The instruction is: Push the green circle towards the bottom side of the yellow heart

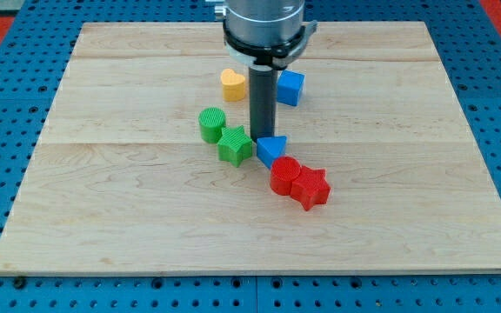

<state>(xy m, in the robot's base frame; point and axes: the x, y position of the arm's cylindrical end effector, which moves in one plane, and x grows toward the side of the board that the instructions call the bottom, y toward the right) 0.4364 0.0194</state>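
Wooden desk (146, 217) on a blue pegboard (16, 104). No grasping tool here, just a dark rod; my tip (262, 137) sits on the desk between the green star (235, 145) and blue triangle (271, 149), close to both. Green circle (212, 124) is just up-left of the star, touching it, below-left of the yellow heart (232, 83). Blue cube (290, 87) lies right of the rod. Red circle (284, 176) and red star (310, 188) touch, below the triangle.
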